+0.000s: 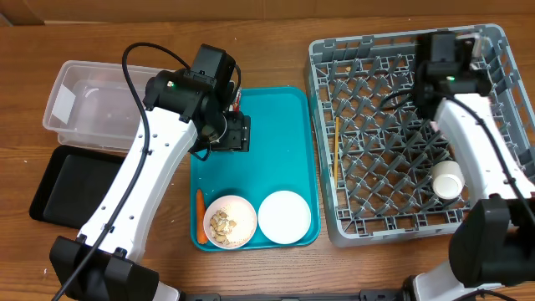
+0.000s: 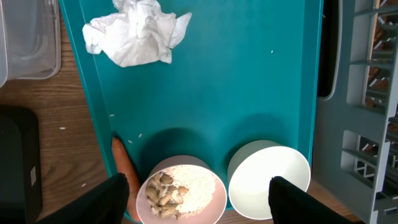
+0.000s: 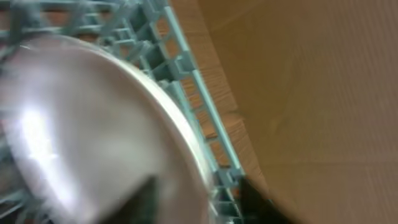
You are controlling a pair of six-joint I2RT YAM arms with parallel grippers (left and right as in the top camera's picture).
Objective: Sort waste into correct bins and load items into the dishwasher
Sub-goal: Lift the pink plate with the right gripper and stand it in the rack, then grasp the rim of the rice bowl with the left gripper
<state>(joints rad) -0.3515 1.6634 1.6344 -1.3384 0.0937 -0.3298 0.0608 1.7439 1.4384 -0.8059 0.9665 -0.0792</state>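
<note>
Over the teal tray [image 1: 276, 125] our left end effector [image 2: 196, 196] hangs open and empty above the napkin [image 2: 135, 32]; our right end effector [image 3: 196, 193] straddles the plate [image 3: 81, 137] in the rack [image 1: 376, 134], its grip unclear.

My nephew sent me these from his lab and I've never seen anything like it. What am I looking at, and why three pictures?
Two white robot arms work at a wooden table. One picture looks down from above; the others come from cameras on each wrist. The left gripper hangs open and empty over a teal tray holding a napkin, a carrot, a bowl of scraps and an empty bowl. The right gripper is at the grey rack beside a plate; its picture is blurred.
</note>
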